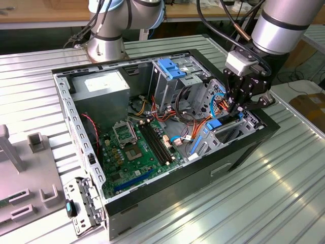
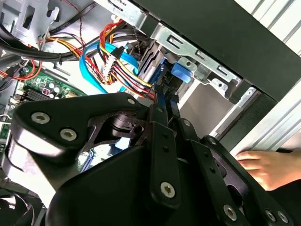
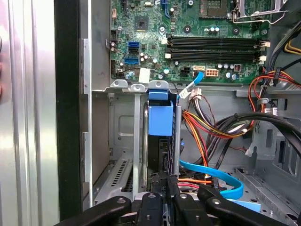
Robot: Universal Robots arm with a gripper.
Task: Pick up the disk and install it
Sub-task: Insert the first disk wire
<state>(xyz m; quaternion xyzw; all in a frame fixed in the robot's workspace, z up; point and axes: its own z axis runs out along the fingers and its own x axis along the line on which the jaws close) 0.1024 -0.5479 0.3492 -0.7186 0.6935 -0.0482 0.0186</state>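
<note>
Exterior view: end effector down in the drive bay corner

Exterior view has the end effector [image 1: 238, 108] lowered into the open computer case [image 1: 238, 147], fingers drawn narrow on the disk [image 1: 214, 123], whose blue carrier tab shows just beyond the fingertips. In the first wrist view the disk [image 3: 161, 120] stands on edge, straight ahead of the fingers [image 3: 151, 203], its long axis running away from them between the grey bay rails [image 3: 136, 136] toward the motherboard [image 3: 188, 42]. The second wrist view adds what the others lack: a person's hand [image 2: 268, 165] resting on the table [image 2: 277, 127] outside the case.
</note>
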